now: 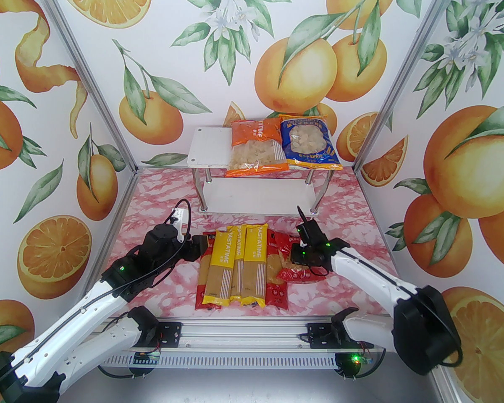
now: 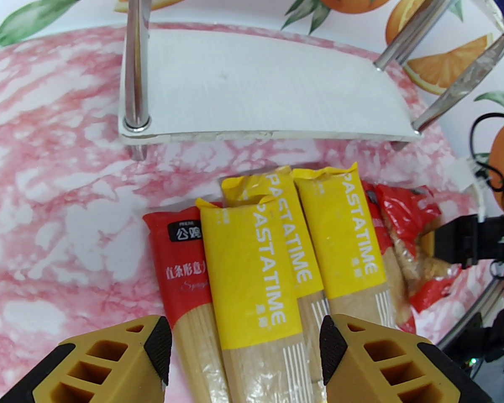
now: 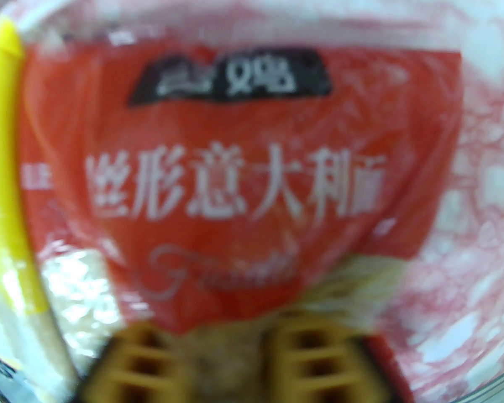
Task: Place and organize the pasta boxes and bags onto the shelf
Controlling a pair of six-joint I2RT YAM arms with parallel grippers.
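Left tool point(image 2: 245, 346) spread above yellow spaghetti pack point(image 2: 252, 258), right tool point(image 3: 231, 351) pinching red bag point(image 3: 235, 162) (view blurred), long packs point(image 1: 235, 267) side by side on tabletop point(image 1: 159, 208), orange bag point(image 1: 256, 149) and blue bag point(image 1: 308, 141) on shelf point(image 1: 210, 145) top board.

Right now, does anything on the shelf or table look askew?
Yes. On the top board, the orange bag hangs over the front edge, and the blue bag juts past the right corner. On the table, the red bag lies crumpled beside the spaghetti packs.
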